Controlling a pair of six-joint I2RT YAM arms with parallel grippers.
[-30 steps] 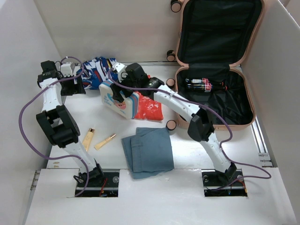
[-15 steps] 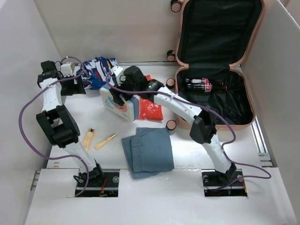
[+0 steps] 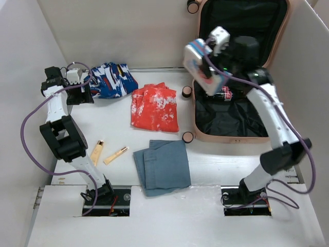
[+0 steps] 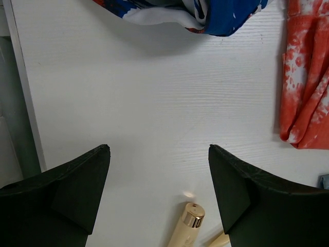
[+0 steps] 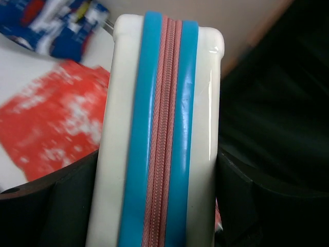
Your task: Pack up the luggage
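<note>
Right claw (image 5: 157,198) around glossy, round-cornered zippered pouch (image 5: 162,92)

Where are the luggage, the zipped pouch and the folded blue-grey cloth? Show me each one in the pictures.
luggage (image 3: 231,139): top external view, near peach wall of the lower shell.
zipped pouch (image 5: 163,128): right wrist view, its pink zipper.
folded blue-grey cloth (image 3: 163,165): top external view, its middle.

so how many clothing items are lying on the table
3: blue patterned garment at back left, red-and-white garment mid-table, folded grey-blue garment at front; none looks hidden.
</note>
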